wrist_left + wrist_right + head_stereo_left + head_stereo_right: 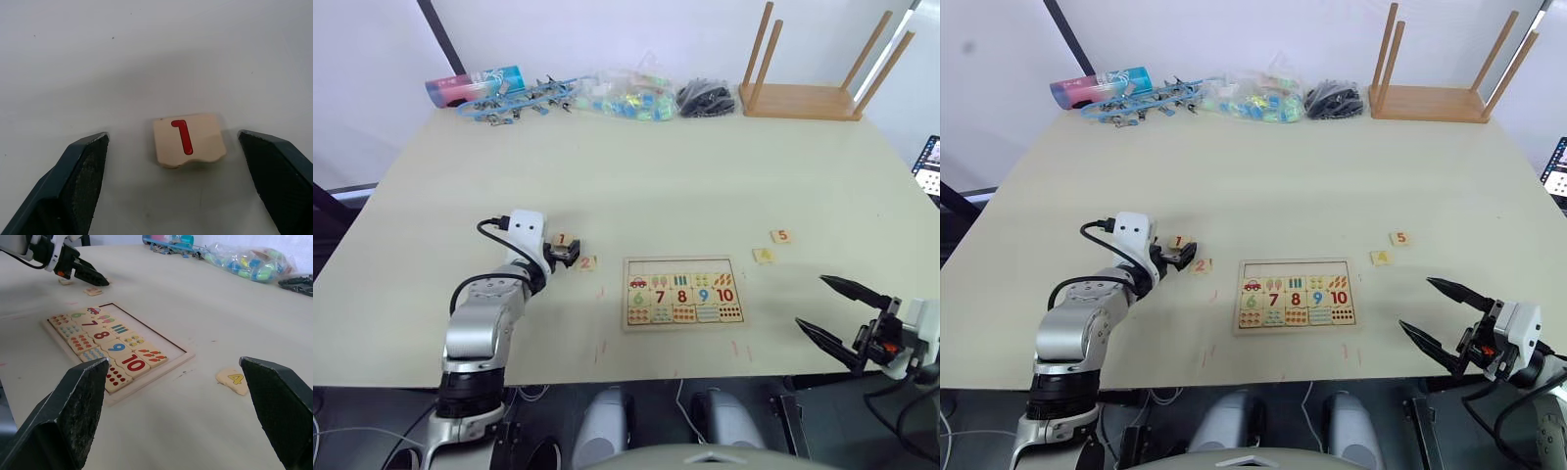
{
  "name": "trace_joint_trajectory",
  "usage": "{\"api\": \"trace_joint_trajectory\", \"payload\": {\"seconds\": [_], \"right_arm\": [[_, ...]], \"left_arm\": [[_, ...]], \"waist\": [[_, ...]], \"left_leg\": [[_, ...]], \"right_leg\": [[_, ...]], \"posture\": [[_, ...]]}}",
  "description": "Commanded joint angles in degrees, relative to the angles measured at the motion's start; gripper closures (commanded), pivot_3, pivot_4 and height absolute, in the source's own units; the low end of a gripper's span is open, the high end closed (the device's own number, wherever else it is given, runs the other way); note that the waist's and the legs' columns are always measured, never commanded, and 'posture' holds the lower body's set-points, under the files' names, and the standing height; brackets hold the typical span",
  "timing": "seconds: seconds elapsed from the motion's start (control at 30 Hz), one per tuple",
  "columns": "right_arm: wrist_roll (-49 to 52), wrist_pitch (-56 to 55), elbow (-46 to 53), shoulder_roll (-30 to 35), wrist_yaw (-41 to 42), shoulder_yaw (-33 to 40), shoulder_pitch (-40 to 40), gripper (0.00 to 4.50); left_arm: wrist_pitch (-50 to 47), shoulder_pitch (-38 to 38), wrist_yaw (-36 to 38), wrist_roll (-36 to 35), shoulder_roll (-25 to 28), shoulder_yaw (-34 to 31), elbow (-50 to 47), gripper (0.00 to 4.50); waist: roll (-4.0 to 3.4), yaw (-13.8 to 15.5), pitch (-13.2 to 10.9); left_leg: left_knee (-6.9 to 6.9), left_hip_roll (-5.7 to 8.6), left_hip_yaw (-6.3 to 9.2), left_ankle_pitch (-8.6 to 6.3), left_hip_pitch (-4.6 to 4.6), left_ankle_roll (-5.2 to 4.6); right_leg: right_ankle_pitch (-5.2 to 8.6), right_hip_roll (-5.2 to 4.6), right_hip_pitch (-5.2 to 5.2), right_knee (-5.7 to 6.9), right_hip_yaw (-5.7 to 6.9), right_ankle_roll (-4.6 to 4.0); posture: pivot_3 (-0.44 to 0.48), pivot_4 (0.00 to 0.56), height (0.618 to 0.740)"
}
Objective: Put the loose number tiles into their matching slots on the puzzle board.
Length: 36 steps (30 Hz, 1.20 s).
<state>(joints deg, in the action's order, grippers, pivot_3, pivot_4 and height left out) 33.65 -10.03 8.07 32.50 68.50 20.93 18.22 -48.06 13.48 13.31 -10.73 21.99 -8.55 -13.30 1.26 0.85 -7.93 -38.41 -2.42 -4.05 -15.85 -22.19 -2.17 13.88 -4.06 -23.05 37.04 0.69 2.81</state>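
Left gripper poised over tile 1, nothing held yet

The left gripper (171, 183) stands wide open around the 1 tile (189, 139), which lies flat on the table (705, 186) left of the puzzle board (681, 291); the thin tile could slip or tip out as the fingers close, or they might nudge the nearby 2 tile (586, 262). The right gripper (834, 311) hangs open, empty; board's top slots look bare, though small
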Motion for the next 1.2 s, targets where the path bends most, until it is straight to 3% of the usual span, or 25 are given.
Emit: {"api": "trace_joint_trajectory", "payload": {"seconds": [0.03,0.1,0.13,0.4,0.73,0.97,1.2], "right_arm": [[0.9,-0.2,0.7,0.9,1.0,0.2,-0.4,0.04],[0.9,-0.2,0.6,1.0,1.3,0.0,-0.5,0.04],[1.0,-0.3,0.7,1.0,1.6,-0.1,-0.6,0.01],[0.9,-0.5,0.7,1.3,3.1,-0.3,-1.3,0.00],[1.0,-0.5,0.1,1.1,4.1,-0.6,-1.8,0.00],[1.0,-0.6,-0.5,1.0,4.8,-1.1,-2.5,0.00],[1.1,-0.7,-1.0,1.3,5.4,-1.5,-3.3,0.00]], "left_arm": [[1.0,1.1,-0.5,0.6,-0.4,0.9,0.4,0.00],[0.9,1.4,-0.7,0.8,-0.7,1.0,0.7,0.00],[1.3,1.4,-0.7,1.3,-0.5,1.6,0.9,0.26],[1.1,1.1,-1.8,1.4,-1.7,1.5,1.2,2.98],[0.2,-2.2,-8.6,2.9,-4.7,-2.2,-5.6,2.98],[-7.7,-4.3,-17.0,2.7,-14.3,-4.2,-14.5,2.98],[-10.7,-4.0,-19.9,4.0,-16.9,-3.8,-16.7,2.98]], "waist": [[0.00,0.0,0.0],[0.00,0.0,0.0],[0.00,0.0,0.0],[-0.01,0.0,0.0],[0.00,-0.1,0.0],[0.04,0.1,0.0],[0.05,0.0,0.0]], "left_leg": [[0.00,0.01,0.00,0.00,0.02,0.00],[0.00,0.03,0.04,0.00,0.07,0.00],[0.00,0.04,0.04,0.00,0.07,0.00],[0.01,0.04,0.05,0.00,0.17,0.00],[0.02,0.00,0.03,0.00,0.21,0.00],[0.01,-0.13,0.07,-0.02,0.20,-0.03],[0.01,0.08,0.11,-0.02,0.21,-0.03]], "right_leg": [[0.00,-0.01,0.02,0.00,0.00,0.00],[0.00,-0.01,0.08,0.00,0.00,0.00],[0.00,-0.01,0.08,0.00,0.00,0.00],[0.01,-0.01,0.19,0.00,-0.03,-0.01],[0.01,0.00,0.21,-0.01,-0.07,-0.02],[0.06,-0.06,0.31,-0.09,-0.05,-0.11],[0.10,-0.03,0.32,-0.10,-0.06,-0.16]], "posture": [[0.000,0.150,0.737],[0.000,0.150,0.737],[0.000,0.150,0.737],[0.000,0.150,0.737],[0.000,0.150,0.737],[0.000,0.150,0.737],[0.000,0.150,0.737]]}}
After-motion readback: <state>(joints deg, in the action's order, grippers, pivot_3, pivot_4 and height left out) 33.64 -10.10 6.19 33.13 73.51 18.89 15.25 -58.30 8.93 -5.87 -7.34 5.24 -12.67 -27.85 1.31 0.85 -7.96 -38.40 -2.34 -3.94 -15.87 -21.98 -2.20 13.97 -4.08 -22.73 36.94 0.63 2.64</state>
